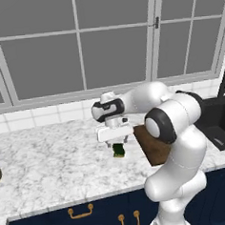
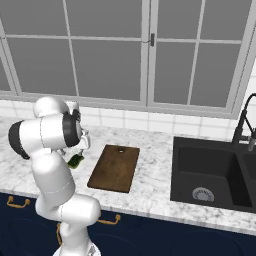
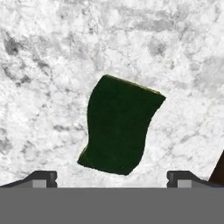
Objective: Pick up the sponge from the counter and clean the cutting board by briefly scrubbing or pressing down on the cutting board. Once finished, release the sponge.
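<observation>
Left base view: gripper (image 1: 118, 143) hangs just above the sponge (image 1: 119, 150) on the bench (image 1: 51, 157), left of the cutting board (image 1: 153, 147).

Right base view: sponge (image 2: 75, 160) sits beside the board (image 2: 115, 167), arm partly hiding it.

Hand view: jaws spread wide, nothing held; sponge (image 3: 119, 124) lies skewed between them. Risk: fingers catch corners and the sponge slips or skids.

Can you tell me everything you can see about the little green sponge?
The sponge is a small, soft-looking block with a dark green top and a thin yellow edge. Its outline looks slightly wavy, not perfectly square. It lies flat on the white-and-grey marbled counter, left of the brown cutting board and apart from it. The open gripper hangs right above it, a fingertip on each side in the hand view, not gripping it.
</observation>
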You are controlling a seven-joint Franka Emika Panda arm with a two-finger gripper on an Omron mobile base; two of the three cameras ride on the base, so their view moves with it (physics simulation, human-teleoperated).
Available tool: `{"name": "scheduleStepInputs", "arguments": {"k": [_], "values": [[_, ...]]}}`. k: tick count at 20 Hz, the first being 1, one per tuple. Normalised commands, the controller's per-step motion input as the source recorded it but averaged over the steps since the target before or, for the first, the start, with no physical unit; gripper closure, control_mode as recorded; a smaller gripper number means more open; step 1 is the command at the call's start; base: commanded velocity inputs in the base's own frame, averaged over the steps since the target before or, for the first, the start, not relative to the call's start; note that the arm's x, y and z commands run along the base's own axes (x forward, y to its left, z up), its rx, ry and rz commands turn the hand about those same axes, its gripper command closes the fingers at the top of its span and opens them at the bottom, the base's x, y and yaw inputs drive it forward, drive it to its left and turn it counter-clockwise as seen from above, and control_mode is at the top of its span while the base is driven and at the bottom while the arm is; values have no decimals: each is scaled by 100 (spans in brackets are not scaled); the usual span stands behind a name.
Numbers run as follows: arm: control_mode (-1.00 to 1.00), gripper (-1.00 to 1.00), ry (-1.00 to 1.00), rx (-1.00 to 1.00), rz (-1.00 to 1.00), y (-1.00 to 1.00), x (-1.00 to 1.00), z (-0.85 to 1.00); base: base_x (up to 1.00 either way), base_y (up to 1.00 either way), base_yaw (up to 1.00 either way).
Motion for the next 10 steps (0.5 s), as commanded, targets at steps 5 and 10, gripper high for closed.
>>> {"name": "scheduleStepInputs", "arguments": {"k": [5,10], "values": [[-100,-100,5,0,0,0,16,-26,0,0,0],[-100,-100,1,0,-1,0,0,-6,0,0,0]]}}
